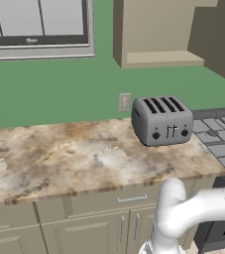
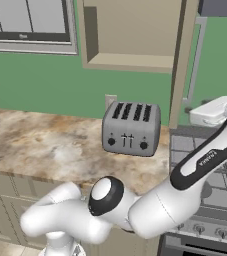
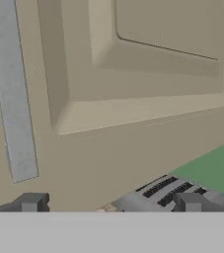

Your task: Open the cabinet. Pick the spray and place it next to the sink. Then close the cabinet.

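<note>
Cabinet (image 2: 135, 35) top cut off, door (image 3: 133, 89) swung open face-on; handle (image 3: 12, 99) long axis vertical, 9 o'clock. Gripper (image 3: 111, 202) fingers spread, empty, toaster (image 2: 131, 129) below.

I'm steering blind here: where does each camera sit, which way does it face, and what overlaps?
Left base view: behind the arm's left, facing the counter, toaster, open cabinet; white arm lower right.
Right base view: behind the right, same scene; arm crosses toward the cabinet door.
Hand view: on the hand, close against the door panel and handle; open gripper.
All share toaster and cabinet.
</note>
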Available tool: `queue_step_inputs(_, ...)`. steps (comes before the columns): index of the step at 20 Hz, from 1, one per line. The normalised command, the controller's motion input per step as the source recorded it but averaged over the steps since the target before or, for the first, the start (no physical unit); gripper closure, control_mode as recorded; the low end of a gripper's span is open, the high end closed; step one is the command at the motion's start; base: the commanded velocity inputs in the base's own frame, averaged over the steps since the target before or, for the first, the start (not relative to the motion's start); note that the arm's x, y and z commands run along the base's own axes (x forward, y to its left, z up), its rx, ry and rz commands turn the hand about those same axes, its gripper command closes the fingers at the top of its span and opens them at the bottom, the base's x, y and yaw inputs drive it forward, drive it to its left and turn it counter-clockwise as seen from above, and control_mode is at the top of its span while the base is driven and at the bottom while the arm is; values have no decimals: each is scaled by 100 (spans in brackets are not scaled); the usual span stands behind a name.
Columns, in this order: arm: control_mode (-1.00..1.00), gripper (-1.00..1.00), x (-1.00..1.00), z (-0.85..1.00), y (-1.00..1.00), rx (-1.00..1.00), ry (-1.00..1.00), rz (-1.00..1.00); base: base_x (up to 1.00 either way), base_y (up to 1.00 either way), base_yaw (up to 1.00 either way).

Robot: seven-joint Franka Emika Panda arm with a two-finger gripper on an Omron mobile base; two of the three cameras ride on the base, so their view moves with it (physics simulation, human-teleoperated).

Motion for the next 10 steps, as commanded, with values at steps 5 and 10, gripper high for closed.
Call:
queue_step_inputs(5, -100, -100, 20, 0, 4, 0, 0, 3, 0, 0, 0)
queue_step_inputs(10, -100, -100, 11, 1, 78, -5, 0, 1, 0, 0, 0)
